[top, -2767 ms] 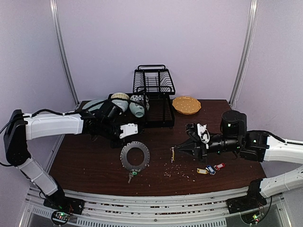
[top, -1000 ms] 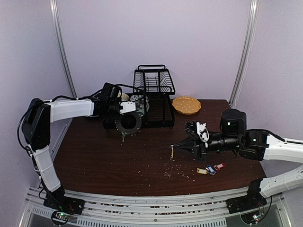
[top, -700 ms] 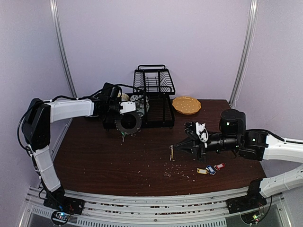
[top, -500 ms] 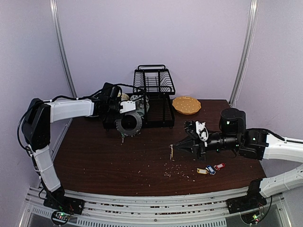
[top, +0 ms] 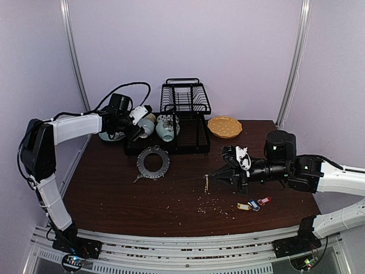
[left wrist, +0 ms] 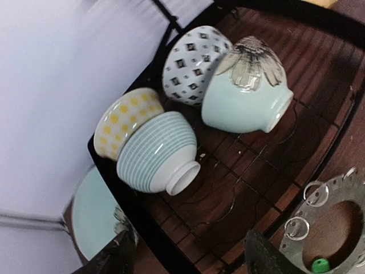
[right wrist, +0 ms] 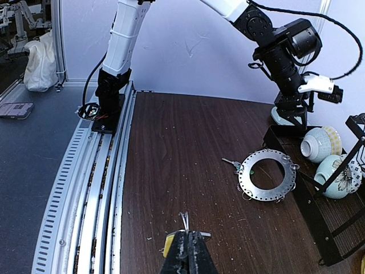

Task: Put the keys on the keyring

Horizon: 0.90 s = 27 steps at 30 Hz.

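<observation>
The keyring (top: pixel 142 165) leans against the front of the bowl tray, a key with a green tag (right wrist: pixel 231 164) hooked to its edge. My left gripper (top: pixel 138 123) hovers above the tray, open and holding nothing; in the left wrist view the keyring (left wrist: pixel 293 251) shows at the lower right, beside one of the fingers (left wrist: pixel 268 258). My right gripper (top: pixel 214 178) is shut on a yellow-tagged key (right wrist: pixel 169 246), its split ring (right wrist: pixel 183 220) poking out past the tips, right of the keyring (right wrist: pixel 245 178). Yellow (top: pixel 244 206), blue (top: pixel 254 204) and red (top: pixel 264 200) tagged keys lie under the right arm.
A black dish rack (top: pixel 185 103) stands at the back, with a black tray (left wrist: pixel 171 251) of several bowls (left wrist: pixel 157 157) in front of it. An orange scalloped plate (top: pixel 224 126) sits to its right, a pale green plate (left wrist: pixel 94 208) to its left. Crumbs (top: pixel 214 202) dot the table.
The left gripper has opened and let go of the keyring, which now leans against the front of the bowl tray. The left arm has drawn up and to the left. The right arm has held still.
</observation>
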Available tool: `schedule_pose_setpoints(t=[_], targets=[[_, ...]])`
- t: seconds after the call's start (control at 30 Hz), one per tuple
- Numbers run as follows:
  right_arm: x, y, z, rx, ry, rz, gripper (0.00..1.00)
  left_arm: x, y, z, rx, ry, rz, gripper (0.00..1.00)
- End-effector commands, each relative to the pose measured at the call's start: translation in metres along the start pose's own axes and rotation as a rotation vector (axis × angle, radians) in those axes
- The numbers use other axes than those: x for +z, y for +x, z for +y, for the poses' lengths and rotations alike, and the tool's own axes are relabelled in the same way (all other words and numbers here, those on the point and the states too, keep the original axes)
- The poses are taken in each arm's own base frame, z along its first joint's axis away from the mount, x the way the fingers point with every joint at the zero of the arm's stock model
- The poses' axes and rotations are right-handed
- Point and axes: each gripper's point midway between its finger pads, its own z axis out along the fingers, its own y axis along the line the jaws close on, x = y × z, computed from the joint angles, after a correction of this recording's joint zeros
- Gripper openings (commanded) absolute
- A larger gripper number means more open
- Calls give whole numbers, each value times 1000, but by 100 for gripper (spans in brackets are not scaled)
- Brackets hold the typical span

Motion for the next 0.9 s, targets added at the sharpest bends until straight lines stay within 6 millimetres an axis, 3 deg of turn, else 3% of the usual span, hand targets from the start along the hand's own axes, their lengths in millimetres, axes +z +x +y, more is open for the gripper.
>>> schedule_pose_setpoints(t=[0.0,0.17,0.3,0.4,0.47,0.6,0.7,0.87], targets=[[0,-12,-2,-1,-8,-36,0,-20,16,-15,-521,129,-49,72],[1,-11,1,8,-23,-39,0,-26,58,-37,-905,270,-166,89],[0,-11,2,5,-25,-43,0,-13,67,-65,-900,378,-193,92],[-1,-12,2,5,-25,-44,0,11,79,-71,-917,386,-132,98],[-2,-11,3,8,-25,-45,0,28,95,-67,-914,319,-36,98],[-4,-8,4,13,-19,-53,0,40,94,-54,-783,181,45,97],[-2,-7,4,20,-19,-49,0,44,89,-68,-715,221,63,91],[0,-7,3,20,-23,-51,0,63,107,-93,-656,220,181,82]])
